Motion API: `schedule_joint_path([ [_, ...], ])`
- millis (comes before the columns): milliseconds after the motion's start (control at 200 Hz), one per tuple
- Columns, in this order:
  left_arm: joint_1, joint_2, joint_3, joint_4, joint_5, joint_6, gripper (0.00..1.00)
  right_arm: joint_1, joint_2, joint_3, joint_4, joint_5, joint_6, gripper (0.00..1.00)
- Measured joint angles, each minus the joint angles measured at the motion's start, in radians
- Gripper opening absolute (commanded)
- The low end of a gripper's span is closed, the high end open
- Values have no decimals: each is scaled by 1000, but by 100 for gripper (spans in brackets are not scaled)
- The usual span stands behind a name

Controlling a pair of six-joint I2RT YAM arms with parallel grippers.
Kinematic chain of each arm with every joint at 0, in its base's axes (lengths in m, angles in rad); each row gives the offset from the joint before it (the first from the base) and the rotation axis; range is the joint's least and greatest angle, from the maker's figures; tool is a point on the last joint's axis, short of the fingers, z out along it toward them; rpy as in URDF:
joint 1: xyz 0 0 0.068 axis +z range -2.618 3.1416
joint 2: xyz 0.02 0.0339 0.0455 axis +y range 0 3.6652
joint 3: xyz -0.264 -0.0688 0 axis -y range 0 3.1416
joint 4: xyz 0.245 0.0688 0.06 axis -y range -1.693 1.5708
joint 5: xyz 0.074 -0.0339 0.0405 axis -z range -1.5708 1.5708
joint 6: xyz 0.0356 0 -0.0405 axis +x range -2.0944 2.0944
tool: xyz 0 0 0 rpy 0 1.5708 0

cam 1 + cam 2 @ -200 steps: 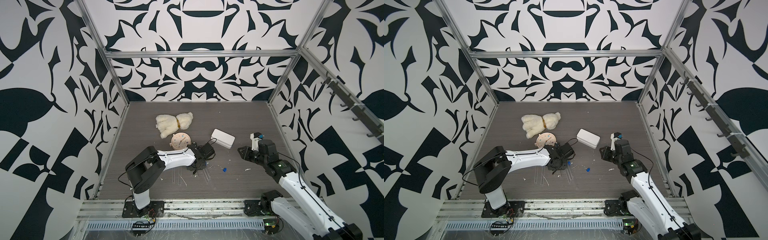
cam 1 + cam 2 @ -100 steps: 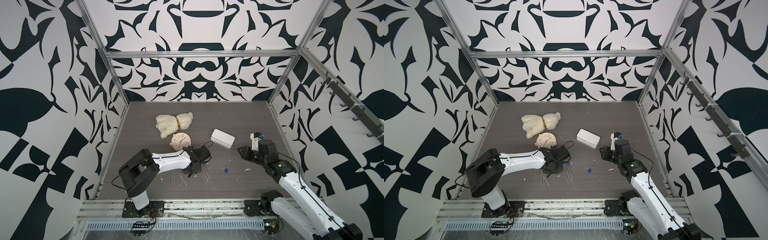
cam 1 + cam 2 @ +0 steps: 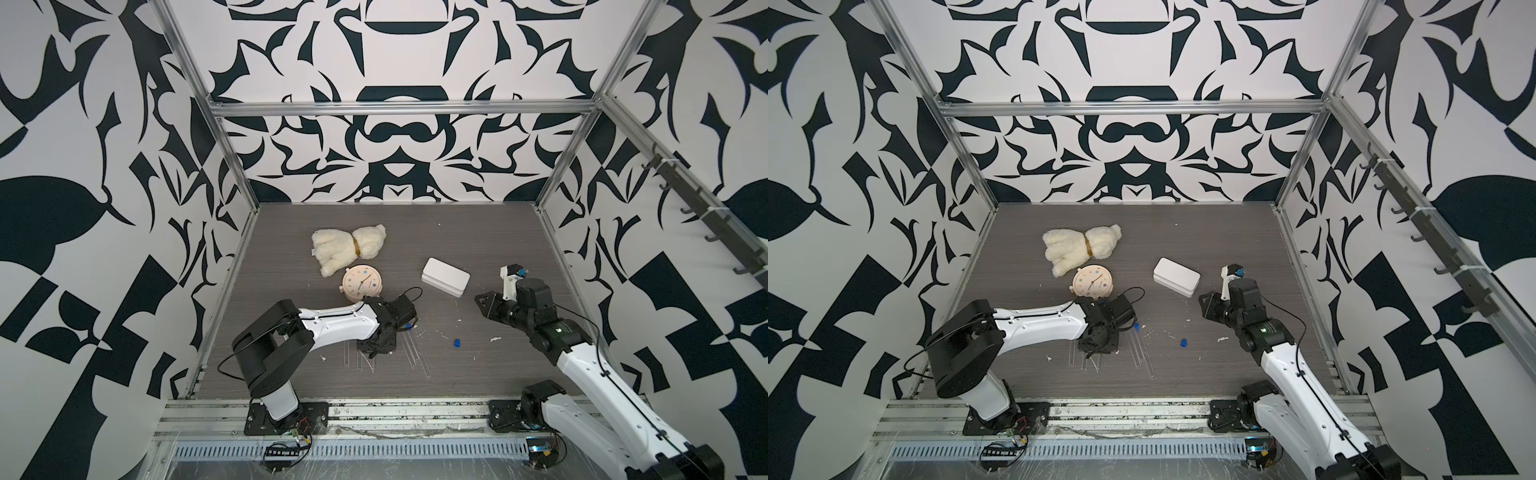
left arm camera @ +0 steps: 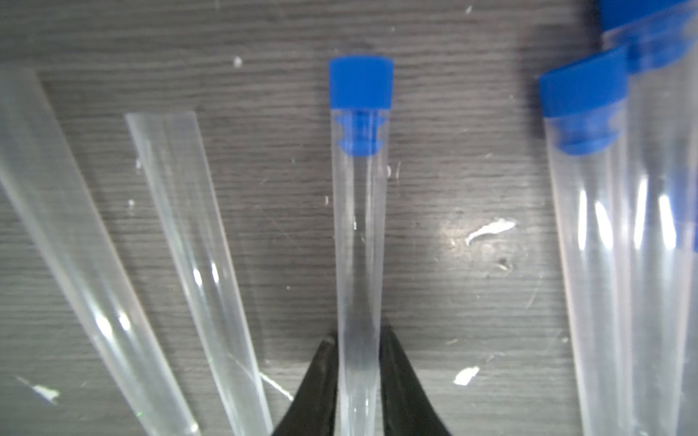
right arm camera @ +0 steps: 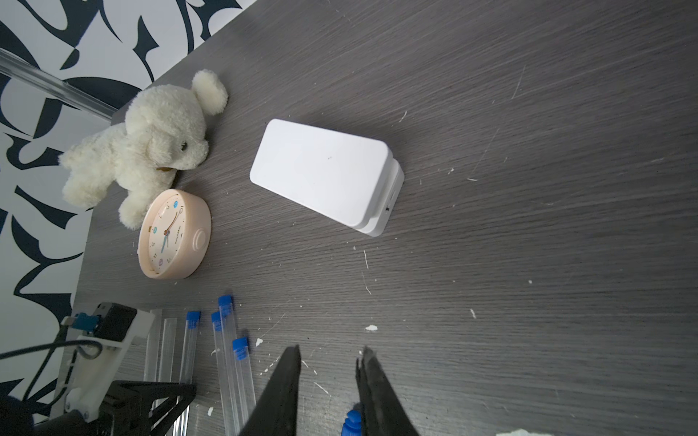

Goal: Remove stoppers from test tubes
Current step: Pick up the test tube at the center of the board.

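Though likely light and slick, the test tube (image 4: 359,245) near the clock (image 3: 360,284) sits clamped by left end effector (image 4: 359,358); right end effector (image 5: 328,358), apart, should pinch the stopper (image 4: 360,81).

I count six test tubes (image 5: 189,351) on the counter (image 5: 528,264): four plugged with blue stoppers (image 5: 193,319), two open-mouthed. One loose stopper (image 5: 353,418) lies apart, which makes five stoppers I can see. Beyond those: one pink clock (image 5: 173,234), one plush dog (image 5: 143,151), one white box (image 5: 321,170). White flecks (image 5: 371,327) are scattered about, too many to number.
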Motion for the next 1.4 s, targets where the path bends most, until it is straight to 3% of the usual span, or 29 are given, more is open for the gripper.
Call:
schedule_joint_path([
  [280,1,1,0,-4,12,6,20,0,15,0,5,0,1,28],
  [965,1,9,6,-13,18,6,21,0,23,0,17,0,2,28],
  [1400,1,-10,-2,-8,0,18,15,0,23,0,17,0,8,28],
])
